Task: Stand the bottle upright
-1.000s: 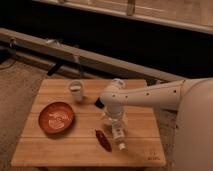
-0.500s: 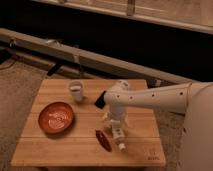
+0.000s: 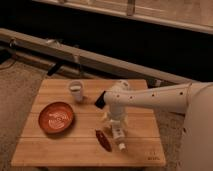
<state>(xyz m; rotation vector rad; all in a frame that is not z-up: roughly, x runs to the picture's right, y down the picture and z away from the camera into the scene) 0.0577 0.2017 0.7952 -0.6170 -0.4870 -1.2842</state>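
Wooden table (image 3: 60, 145) is seen bearing all the things, and a small dark mark (image 3: 150, 158) is printed at its near right corner; it cannot be read. No writing can be made out on the bottle (image 3: 119, 139), and its label is too faint to be told.

The bottle is laid on its side directly under the gripper (image 3: 116, 128) and just nearer the camera than it. Its long axis is run from beneath the gripper towards the table's near edge, slightly to the right, with the pale cap (image 3: 122, 147) pointed at that edge.

The gripper is lowered over the bottle's thicker end, fingers spread wide and not clamped on anything.

A dark red object (image 3: 103, 140) is laid just left of the gripper, beside the bottle. A white cup (image 3: 75, 91) is stood farther back on the gripper's left, and a red bowl (image 3: 56, 117) is set well apart on that side.
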